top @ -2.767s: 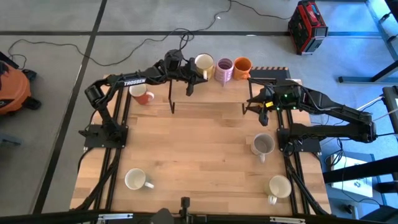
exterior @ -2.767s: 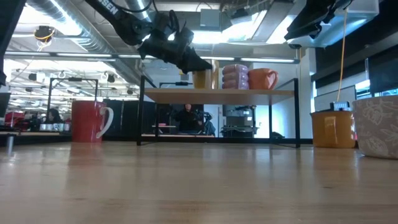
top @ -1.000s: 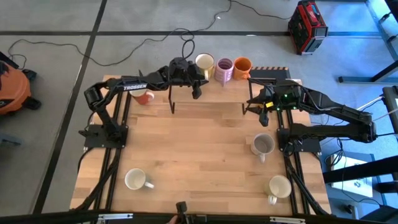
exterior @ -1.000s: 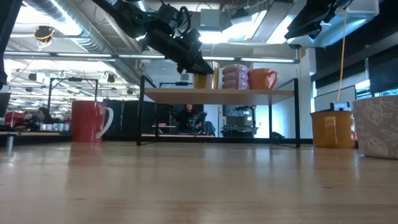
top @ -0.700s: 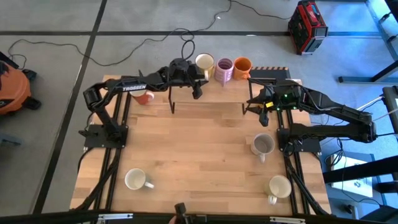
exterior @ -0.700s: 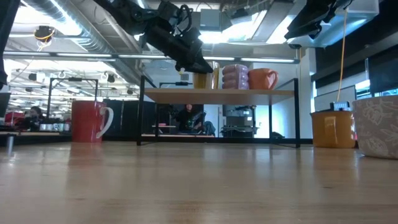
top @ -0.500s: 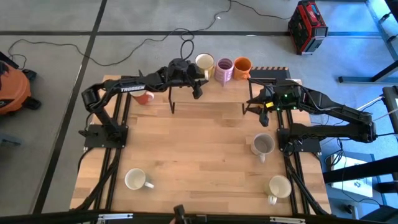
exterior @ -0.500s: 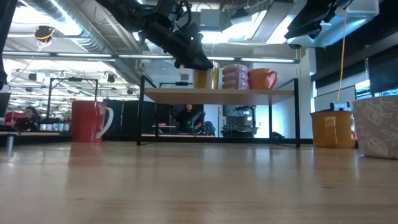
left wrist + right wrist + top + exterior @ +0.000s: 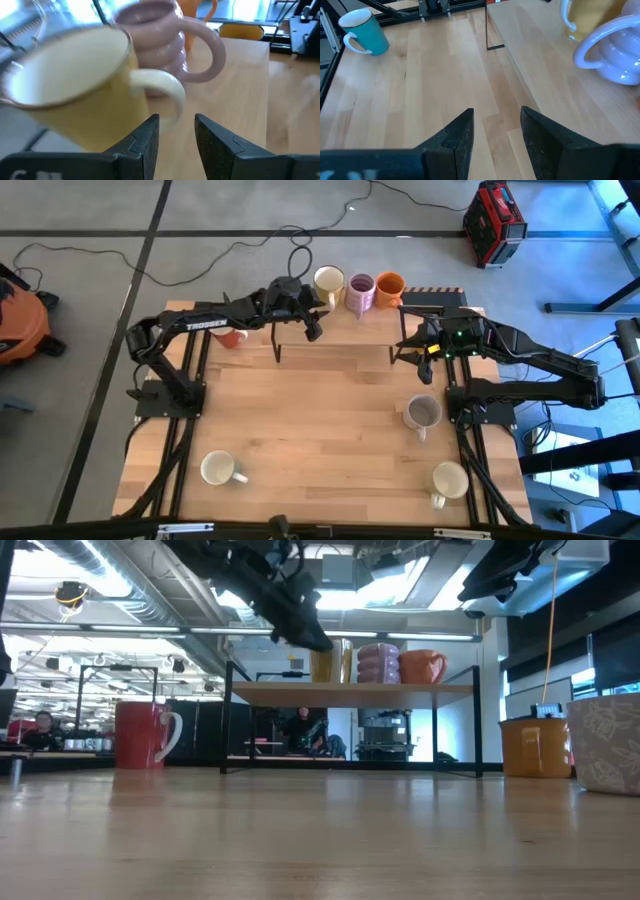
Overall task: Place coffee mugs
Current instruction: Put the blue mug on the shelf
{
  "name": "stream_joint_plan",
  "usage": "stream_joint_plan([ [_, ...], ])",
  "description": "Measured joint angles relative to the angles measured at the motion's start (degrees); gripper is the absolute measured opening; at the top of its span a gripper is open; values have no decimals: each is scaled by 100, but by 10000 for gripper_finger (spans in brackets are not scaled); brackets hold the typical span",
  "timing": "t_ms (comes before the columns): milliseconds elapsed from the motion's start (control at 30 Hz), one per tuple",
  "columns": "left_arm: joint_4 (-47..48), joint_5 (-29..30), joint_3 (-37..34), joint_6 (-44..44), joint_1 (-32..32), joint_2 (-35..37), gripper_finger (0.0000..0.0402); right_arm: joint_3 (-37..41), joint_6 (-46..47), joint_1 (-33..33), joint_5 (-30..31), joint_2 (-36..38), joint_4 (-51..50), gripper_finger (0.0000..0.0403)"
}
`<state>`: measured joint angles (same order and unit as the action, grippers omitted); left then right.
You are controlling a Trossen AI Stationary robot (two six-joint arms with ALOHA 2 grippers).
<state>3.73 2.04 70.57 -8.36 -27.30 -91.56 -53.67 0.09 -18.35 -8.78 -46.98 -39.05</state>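
Three coffee mugs stand in a row on a raised wooden shelf (image 9: pixel 340 315) at the table's far edge: a yellow one (image 9: pixel 75 85), a purple one (image 9: pixel 160 45) and an orange one (image 9: pixel 390 286). My left gripper (image 9: pixel 176 132) hangs open just short of the yellow mug's white handle (image 9: pixel 167 90), with nothing between its fingers; in the high view it (image 9: pixel 312 330) is over the shelf's near left part. My right gripper (image 9: pixel 495 127) waits open above the shelf's right end (image 9: pixel 405 345). A red mug (image 9: pixel 140 735) stands on the table under my left arm.
More mugs stand on the tabletop: a white one (image 9: pixel 220 470) near left, and two on the right (image 9: pixel 423 412) (image 9: pixel 449 479). The shelf's black legs (image 9: pixel 276 345) rise from the table. The middle of the wooden tabletop (image 9: pixel 330 430) holds nothing.
My left gripper has opened partway and turned a little, staying by the yellow mug. The yellow mug stays where it was on the shelf. My right arm has kept still.
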Motion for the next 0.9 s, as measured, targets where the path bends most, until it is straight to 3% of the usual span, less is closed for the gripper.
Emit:
stream_joint_plan([
  [333,852,23,0,364,458,1030,120,-2,2,-2,12,0,-1,152],
  [567,1247,-172,3,1337,1347,1733,120,-2,251,0,-40,0,157,152],
  [733,1917,-162,9,2202,2040,1861,120,-2,401,2,-640,-18,407,152],
  [900,2769,28,4,2578,2786,1898,116,-7,741,281,-755,-133,628,152],
])
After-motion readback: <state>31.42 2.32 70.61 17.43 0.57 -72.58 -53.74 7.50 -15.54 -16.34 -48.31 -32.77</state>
